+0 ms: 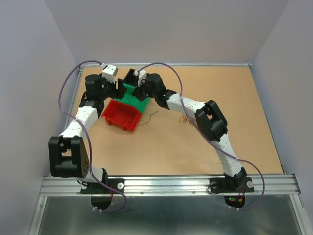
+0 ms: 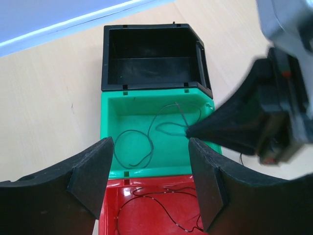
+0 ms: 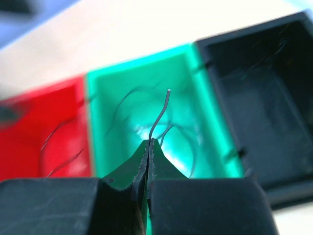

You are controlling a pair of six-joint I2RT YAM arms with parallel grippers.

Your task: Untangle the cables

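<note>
The right gripper [image 3: 149,143] is clamping fully shut on one wire [image 3: 159,116] above the green bin [image 2: 104,122]. Others are lying there and in the red bin [image 3: 29,132]. The left gripper [image 2: 149,149] is hanging open, empty. Loose cables [image 1: 186,119] are waiting right of table centre, so the job is seemingly partly done.

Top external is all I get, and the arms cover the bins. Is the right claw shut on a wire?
Observer: Yes, the right claw is shut on one thin wire over the green bin.
Operator: Anything lying in that bin?
Observer: Thin dark wire loops lie on its floor.
Operator: And the other arm?
Observer: The left claw is open, holding nothing, above the edge where the green bin meets the red bin.
</note>
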